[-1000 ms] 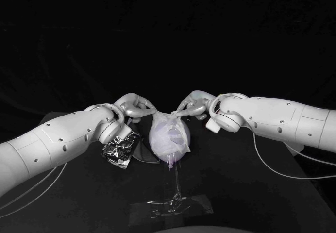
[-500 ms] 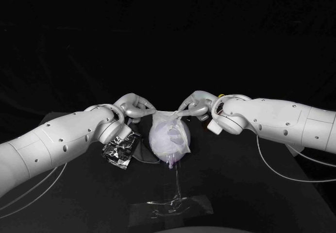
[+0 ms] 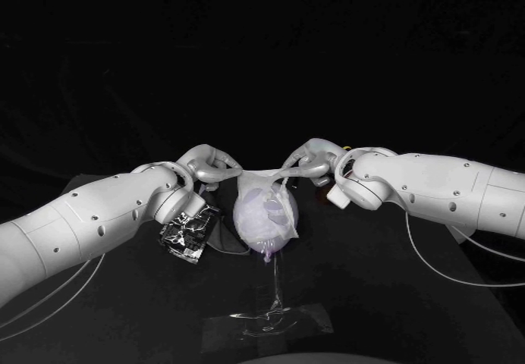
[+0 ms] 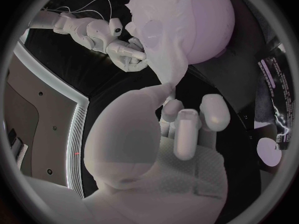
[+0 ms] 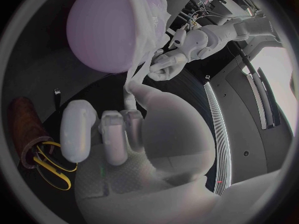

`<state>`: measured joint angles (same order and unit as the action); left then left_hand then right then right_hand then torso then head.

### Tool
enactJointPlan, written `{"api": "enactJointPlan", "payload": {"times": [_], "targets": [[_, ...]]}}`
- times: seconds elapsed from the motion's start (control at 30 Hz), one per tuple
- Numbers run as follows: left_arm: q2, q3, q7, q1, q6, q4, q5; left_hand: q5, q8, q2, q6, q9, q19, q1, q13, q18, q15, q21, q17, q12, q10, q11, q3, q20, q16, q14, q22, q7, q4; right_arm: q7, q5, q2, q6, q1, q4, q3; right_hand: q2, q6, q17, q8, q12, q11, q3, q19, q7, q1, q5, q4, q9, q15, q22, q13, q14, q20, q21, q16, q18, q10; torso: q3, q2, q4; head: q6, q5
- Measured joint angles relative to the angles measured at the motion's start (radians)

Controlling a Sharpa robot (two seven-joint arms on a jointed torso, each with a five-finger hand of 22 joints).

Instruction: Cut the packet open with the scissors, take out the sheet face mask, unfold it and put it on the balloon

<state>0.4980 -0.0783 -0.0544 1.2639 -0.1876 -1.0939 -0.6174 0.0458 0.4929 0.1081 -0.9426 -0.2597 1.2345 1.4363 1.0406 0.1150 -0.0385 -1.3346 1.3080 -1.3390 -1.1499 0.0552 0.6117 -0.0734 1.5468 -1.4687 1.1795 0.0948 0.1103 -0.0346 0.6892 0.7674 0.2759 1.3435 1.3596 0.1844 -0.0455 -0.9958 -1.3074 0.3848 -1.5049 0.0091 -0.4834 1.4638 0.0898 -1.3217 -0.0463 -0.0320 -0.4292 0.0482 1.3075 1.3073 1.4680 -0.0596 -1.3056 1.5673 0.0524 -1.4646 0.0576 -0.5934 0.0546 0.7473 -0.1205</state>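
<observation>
As left hand (image 3: 210, 169) and right hand (image 3: 309, 161) pinch limp mask (image 3: 258, 182), oval balloon (image 4: 209, 25)

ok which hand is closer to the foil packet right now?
Left. The left hand holds the mask by a corner close by the packet; the right hand holds the other corner, across the balloon from it.
</observation>
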Motion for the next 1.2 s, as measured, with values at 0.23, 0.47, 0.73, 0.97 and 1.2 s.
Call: {"api": "enactJointPlan", "payload": {"times": [0.23, 0.47, 0.73, 0.97, 1.2], "targets": [[0.001, 0.001, -0.001, 0.0, -0.009, -0.001, 0.005, 0.0, 0.004, -0.002, 0.0, 0.0, 0.0, -0.008, 0.0, 0.0, 0.0, 0.0, 0.0, 0.0, -0.009, -0.002, 0.007, 0.0, -0.002, 0.0, 0.0, 0.0, -0.004, -0.004, -0.005, -0.002, -0.002, 0.0, -0.01, 0.0, -0.002, 0.026, -0.001, -0.014, 0.028, 0.011, 0.004, -0.002, 0.013, 0.017, 0.0, -0.011, -0.012, -0.003, 0.001, 0.0, -0.002, -0.001, 0.027, 0.0, 0.0, -0.001, 0.0003, 0.0, 0.0, 0.001, 0.0], [-0.001, 0.001, 0.002, 0.0, -0.01, 0.003, 0.007, 0.0, 0.004, 0.0, 0.0, 0.0, 0.0, -0.01, 0.004, 0.0, 0.0, 0.0, 0.0, -0.004, -0.013, -0.005, 0.012, 0.0, -0.002, 0.0, 0.0, 0.0, -0.01, -0.015, -0.005, -0.009, -0.004, 0.0, -0.025, 0.0, -0.011, 0.059, -0.001, -0.043, 0.065, 0.027, 0.01, -0.007, 0.034, 0.061, -0.006, -0.041, 0.008, -0.022, 0.001, 0.001, -0.003, -0.007, 0.046, -0.001, 0.0, -0.002, 0.0003, 0.0, 0.0005, 0.001, -0.001], [-0.007, 0.001, 0.025, 0.001, -0.004, 0.011, 0.004, 0.0, 0.005, 0.004, 0.002, 0.0, 0.0, -0.014, 0.003, 0.0, 0.002, 0.0, 0.0, -0.004, -0.013, -0.005, 0.019, 0.0, -0.003, -0.002, 0.0, 0.002, -0.011, -0.032, 0.006, -0.023, -0.008, 0.0, -0.043, 0.0, -0.01, 0.059, -0.001, -0.047, 0.071, 0.032, 0.013, -0.007, 0.034, 0.082, -0.006, -0.06, 0.014, -0.022, 0.0, 0.001, -0.003, -0.015, 0.05, -0.004, 0.0, 0.0, -0.0003, 0.0, 0.0005, 0.002, -0.001], [-0.015, 0.001, 0.059, 0.001, -0.001, 0.02, -0.008, 0.0, 0.005, 0.007, 0.005, 0.0, 0.0, -0.017, 0.003, 0.0, 0.002, 0.0, 0.0, -0.004, -0.013, -0.005, 0.028, 0.0, -0.003, -0.002, -0.001, 0.002, -0.014, -0.055, 0.037, -0.031, -0.011, 0.0, -0.054, 0.0, -0.009, 0.052, 0.0, -0.047, 0.081, 0.032, 0.003, -0.008, 0.028, 0.082, -0.01, -0.055, 0.015, -0.022, 0.0, 0.0, -0.003, -0.02, 0.048, 0.0, 0.0, 0.0, -0.0003, 0.0, 0.0005, 0.003, -0.001], [-0.025, 0.001, 0.096, 0.001, -0.003, 0.036, -0.019, -0.002, 0.005, 0.007, 0.015, 0.0, 0.0, -0.02, -0.018, 0.0, 0.002, 0.0, 0.0, 0.0, -0.012, -0.006, 0.034, 0.0, -0.003, -0.002, -0.001, 0.004, -0.016, -0.074, 0.084, -0.032, 0.002, 0.0, -0.055, 0.0, -0.005, 0.028, 0.0, -0.034, 0.07, 0.026, -0.024, -0.001, 0.018, 0.045, -0.01, -0.024, 0.008, -0.022, 0.0, 0.0, -0.003, -0.019, 0.027, 0.0, 0.0, -0.002, 0.0002, 0.0, 0.0009, 0.002, -0.002]]}}
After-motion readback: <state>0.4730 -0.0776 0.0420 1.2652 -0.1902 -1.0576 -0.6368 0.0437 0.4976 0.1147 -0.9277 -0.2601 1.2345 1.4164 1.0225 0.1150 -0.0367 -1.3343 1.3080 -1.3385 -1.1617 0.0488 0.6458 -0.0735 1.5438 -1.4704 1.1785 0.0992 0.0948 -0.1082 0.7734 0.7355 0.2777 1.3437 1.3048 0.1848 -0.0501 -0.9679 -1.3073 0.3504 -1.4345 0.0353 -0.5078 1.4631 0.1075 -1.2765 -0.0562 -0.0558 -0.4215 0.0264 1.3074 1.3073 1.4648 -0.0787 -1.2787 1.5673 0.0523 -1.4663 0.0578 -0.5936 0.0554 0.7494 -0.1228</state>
